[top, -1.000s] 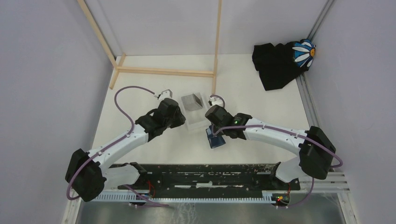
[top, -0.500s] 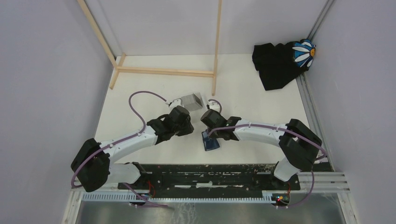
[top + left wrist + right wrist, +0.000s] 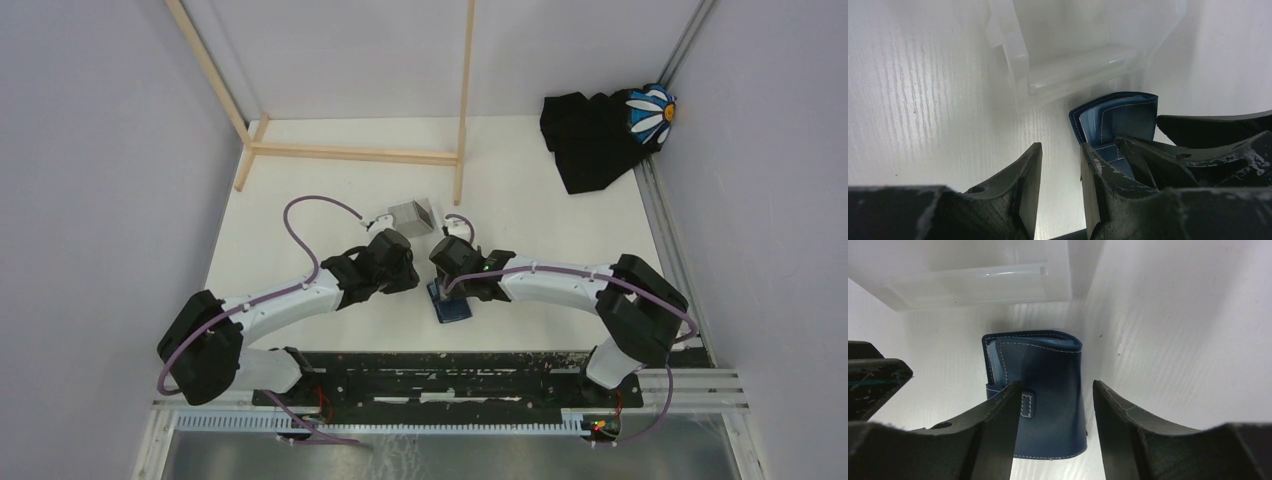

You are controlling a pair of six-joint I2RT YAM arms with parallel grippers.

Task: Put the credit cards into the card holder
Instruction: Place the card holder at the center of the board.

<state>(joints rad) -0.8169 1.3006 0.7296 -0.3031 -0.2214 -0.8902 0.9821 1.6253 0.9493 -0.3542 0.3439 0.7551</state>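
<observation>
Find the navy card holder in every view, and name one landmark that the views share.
Top external: the card holder lies at the middle of the table, toward the near edge.
Left wrist: right of centre, its lower part hidden.
Right wrist: centre of the picture.
Shared landmark: the clear plastic box, just beyond the holder in all three views.

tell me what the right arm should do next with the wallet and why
Probably lower the right gripper and close it on the wallet: its fingers are open right over the wallet, which is folded shut, and the left gripper is open beside it, holding nothing.
</observation>
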